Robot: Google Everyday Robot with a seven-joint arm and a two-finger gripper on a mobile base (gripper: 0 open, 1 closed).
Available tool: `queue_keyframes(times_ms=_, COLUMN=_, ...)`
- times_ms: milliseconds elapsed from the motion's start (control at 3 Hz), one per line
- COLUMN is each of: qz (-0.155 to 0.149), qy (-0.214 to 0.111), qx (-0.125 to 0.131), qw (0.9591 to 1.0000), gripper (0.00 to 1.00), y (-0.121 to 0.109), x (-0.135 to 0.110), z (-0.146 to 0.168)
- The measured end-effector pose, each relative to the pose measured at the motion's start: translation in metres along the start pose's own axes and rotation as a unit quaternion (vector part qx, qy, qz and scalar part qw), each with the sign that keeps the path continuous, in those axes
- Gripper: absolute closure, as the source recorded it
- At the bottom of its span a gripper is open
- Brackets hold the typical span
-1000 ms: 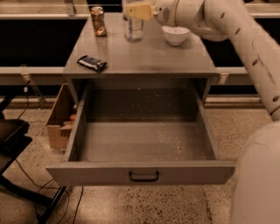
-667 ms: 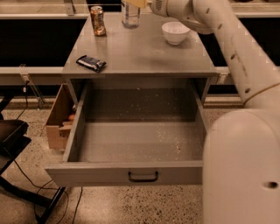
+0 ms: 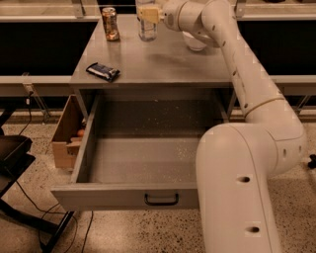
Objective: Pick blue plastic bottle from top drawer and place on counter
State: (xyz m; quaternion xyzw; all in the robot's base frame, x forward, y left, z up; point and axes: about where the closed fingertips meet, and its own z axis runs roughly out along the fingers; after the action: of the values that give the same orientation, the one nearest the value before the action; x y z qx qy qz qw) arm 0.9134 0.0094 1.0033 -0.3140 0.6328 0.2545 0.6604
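Observation:
The blue plastic bottle (image 3: 147, 29) is held upright above the back of the counter (image 3: 163, 62), clear with a pale label. My gripper (image 3: 148, 14) reaches in from the right and is closed around the bottle's middle, its cap out of view. The top drawer (image 3: 123, 195) is pulled fully out below the counter, and its grey floor holds nothing. Its dark loop handle (image 3: 161, 199) faces the camera. My white arm (image 3: 247, 79) runs from the lower right up to the counter's back edge.
A brown-orange drink can (image 3: 110, 23) stands just left of the bottle. A dark snack packet (image 3: 102, 71) lies near the counter's front left. A white bowl (image 3: 195, 43) sits behind my arm. A cardboard box (image 3: 66, 136) and a black chair base (image 3: 12, 150) are on the floor at left.
My arm has stretched farther over the counter. The gripper stays around the bottle's middle, and the bottle is now held above the counter next to the can.

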Motion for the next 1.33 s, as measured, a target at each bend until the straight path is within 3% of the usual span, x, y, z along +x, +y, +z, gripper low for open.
queue_keyframes(times_ms=667, qz=0.002, qy=0.055, qx=-0.054, qw=0.9971, gripper=1.0, y=0.029, x=0.081, z=0.027)
queue_keyframes(times_ms=1333, qz=0.002, qy=0.057, qx=-0.055, qw=0.9968, gripper=0.53, y=0.03, x=0.077, z=0.027)
